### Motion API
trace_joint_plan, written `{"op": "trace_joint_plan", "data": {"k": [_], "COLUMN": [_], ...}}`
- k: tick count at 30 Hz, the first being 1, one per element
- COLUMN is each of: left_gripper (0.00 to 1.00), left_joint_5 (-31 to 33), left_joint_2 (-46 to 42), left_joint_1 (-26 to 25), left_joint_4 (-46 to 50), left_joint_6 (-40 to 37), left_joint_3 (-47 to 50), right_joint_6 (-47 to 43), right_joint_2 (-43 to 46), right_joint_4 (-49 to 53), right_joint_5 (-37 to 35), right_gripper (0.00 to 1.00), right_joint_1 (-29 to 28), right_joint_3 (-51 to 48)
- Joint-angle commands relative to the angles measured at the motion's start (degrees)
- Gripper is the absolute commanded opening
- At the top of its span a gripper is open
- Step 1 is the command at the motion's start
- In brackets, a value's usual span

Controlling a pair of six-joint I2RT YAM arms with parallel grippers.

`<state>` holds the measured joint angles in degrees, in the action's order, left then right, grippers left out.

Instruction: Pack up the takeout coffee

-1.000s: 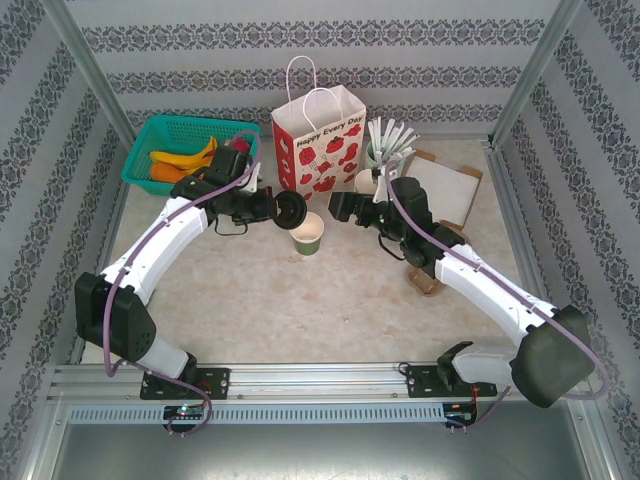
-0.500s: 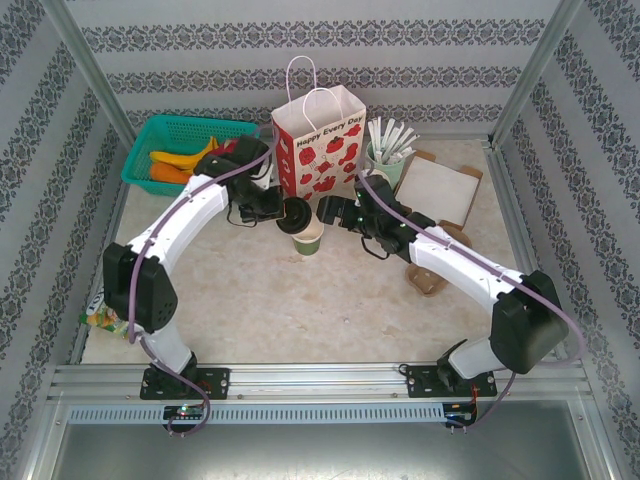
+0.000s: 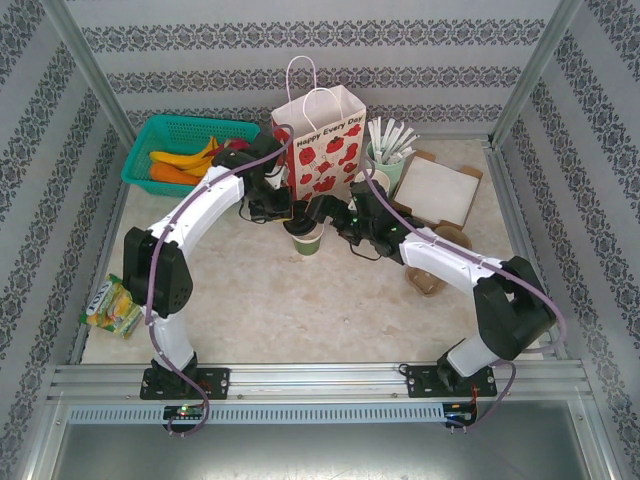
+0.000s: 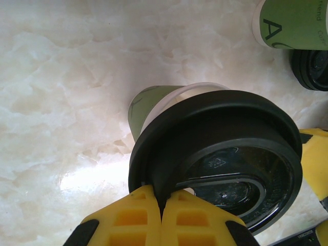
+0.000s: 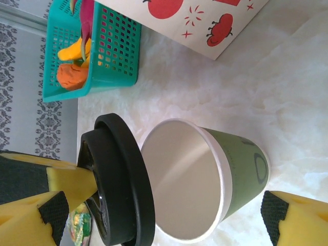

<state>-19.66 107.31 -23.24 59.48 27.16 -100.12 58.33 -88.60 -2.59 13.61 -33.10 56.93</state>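
The takeout coffee is a green paper cup standing open on the marble table in front of the paper bag. Its black lid is pinched at the edge by my left gripper, which is shut on it. The lid hangs tilted just beside and above the cup's white rim, not seated on it. My right gripper is open, one finger on each side of the cup, not touching it. From above, my left gripper and right gripper meet over the cup.
A teal basket of food stands at the back left. A pale green holder of white sticks and a white box are at the back right. A snack packet lies at the left edge. Another green cup and spare lids stand nearby.
The left arm has lowered the lid towards the cup's rim. The right arm has swung left until its open fingers flank the cup.
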Motion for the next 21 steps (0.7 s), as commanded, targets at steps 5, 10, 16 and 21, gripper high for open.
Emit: {"op": "trace_joint_plan", "data": {"k": [5, 10, 16, 21], "left_gripper": [0.00, 0.00, 0.00, 0.00], "left_joint_5": [-1.50, -1.53, -2.73, -3.12], "left_joint_2": [2.42, 3.15, 3.66, 4.29], "left_joint_1": [-0.40, -0.40, -0.40, -0.46], "left_joint_4": [1.75, 1.38, 0.23, 0.00], "left_joint_6": [-1.22, -1.16, -0.94, -0.84], "left_joint_3": [-2.40, -2.46, -1.84, -1.93], "right_joint_6": [2.50, 2.50, 3.38, 3.88], "right_joint_2": [-2.00, -3.44, -4.72, -5.53], "right_joint_4": [-5.13, -6.53, -8.32, -8.94], "right_joint_5": [2.62, 3.59, 4.47, 5.28], "right_gripper": [0.98, 0.98, 0.98, 0.98], "right_joint_1": [0.81, 0.85, 0.81, 0.78], "right_joint_3": [-0.76, -0.49, -0.44, -0.48]}}
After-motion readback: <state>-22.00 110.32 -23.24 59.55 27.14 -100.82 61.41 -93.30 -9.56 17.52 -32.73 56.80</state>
